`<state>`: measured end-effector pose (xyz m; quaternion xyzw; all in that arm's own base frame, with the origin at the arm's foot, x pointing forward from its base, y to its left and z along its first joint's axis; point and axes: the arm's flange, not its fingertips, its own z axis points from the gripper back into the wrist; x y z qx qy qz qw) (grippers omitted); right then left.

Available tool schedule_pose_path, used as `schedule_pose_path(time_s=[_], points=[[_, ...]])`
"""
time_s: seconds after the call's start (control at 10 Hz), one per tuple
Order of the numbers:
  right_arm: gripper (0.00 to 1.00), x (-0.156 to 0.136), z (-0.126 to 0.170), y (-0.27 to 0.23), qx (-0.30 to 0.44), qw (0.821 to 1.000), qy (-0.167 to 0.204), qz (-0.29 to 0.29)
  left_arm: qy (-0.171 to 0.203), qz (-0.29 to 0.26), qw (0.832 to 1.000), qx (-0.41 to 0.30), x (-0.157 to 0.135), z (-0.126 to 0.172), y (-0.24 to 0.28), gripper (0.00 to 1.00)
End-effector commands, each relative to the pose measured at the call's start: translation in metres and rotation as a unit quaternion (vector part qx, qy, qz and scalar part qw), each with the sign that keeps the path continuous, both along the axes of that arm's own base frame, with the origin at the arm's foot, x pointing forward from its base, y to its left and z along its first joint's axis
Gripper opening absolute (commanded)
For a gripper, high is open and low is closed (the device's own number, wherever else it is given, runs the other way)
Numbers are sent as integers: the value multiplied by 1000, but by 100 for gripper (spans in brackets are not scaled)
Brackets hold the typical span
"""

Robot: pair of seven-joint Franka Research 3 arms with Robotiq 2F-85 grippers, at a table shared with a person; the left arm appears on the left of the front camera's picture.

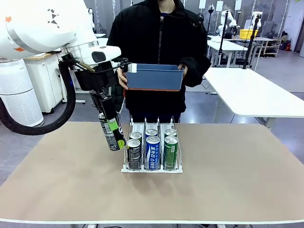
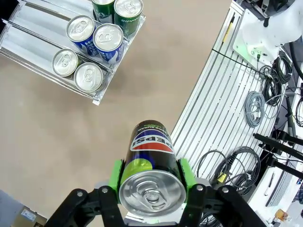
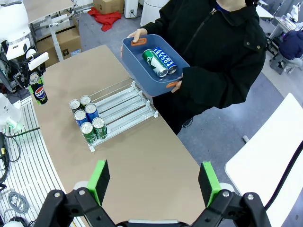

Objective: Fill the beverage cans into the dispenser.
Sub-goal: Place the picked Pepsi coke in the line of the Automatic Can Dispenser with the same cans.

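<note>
Closest to us, in the left wrist view, the left hand (image 2: 151, 178) is clamped on a black can (image 2: 150, 151). A green pad (image 2: 116, 174) presses each side of its upper body, and the silver top faces the lens with the Pepsi badge farther down. In the front view we see the left arm come in from the upper left, its thick white link across the top corner. The wrist bends down so that the fingers slant toward the table (image 1: 228, 180). The black can hangs tilted, top up in the hand and base lower and swung toward the dispenser (image 1: 152, 169). It is clear of the table and just beside the rack's left wall.

The dispenser stands at the middle of the table and holds six cans, two at the front of each lane: a black pair (image 1: 134, 154) in the left lane, a blue pair (image 1: 153, 152) in the middle, and a green pair (image 1: 170, 151) on the right. The rear of each lane is bare.

At the far side a person holds a blue tub (image 1: 154, 78) with both hands, above the back of the rack. The right wrist view shows us a green can and a blue can lying on their sides in it.

The right hand (image 3: 154, 182) is spread wide and holds nothing, looking down on the table from high above.
</note>
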<state>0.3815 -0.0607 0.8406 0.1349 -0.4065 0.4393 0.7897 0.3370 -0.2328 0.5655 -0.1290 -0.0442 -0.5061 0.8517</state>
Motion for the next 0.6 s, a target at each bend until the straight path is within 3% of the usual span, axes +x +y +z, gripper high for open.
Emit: schedule_pose_path(time_s=[0.0, 0.5], points=[[100, -1, 0, 0, 0, 1000, 0, 0, 1, 4, 1000, -3, -4, 2, 0, 57], [100, -1, 0, 0, 0, 1000, 0, 0, -52, -20, 998, 14, 6, -32, -29, 57]])
